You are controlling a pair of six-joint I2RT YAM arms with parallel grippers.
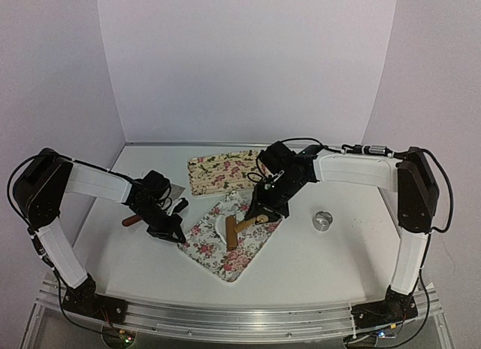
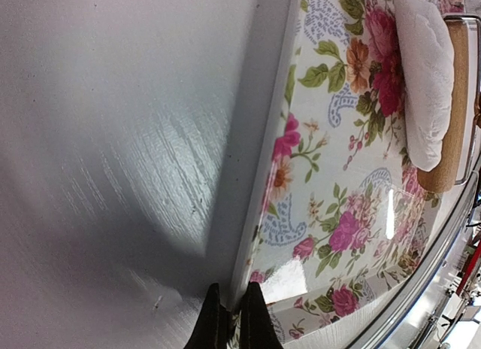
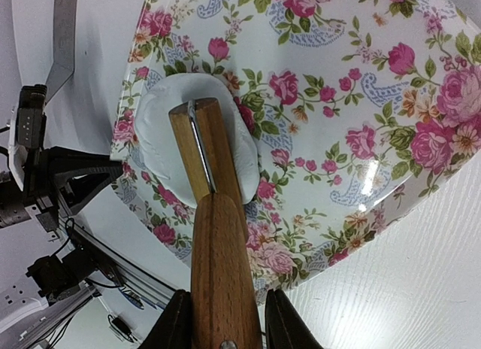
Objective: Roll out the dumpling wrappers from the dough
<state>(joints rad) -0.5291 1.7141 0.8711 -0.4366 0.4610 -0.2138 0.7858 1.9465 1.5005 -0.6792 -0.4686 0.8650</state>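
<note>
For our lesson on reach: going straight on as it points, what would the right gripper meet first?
Probably the dough, lying on the flowered tray right ahead; the wooden roller that the right gripper holds rests on it.

White table (image 1: 331,266); plain pale walls (image 1: 248,63) at 9, 12, 3 o'clock; aluminium rail (image 1: 240,319) at 6 o'clock; soft even light.

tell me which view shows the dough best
Right wrist: the dough lies flat on the flowered tray, outline clear except where the wooden roller crosses it. Left wrist shows it sideways under the roller, at the top right. Top external shows only a small white patch.
</note>
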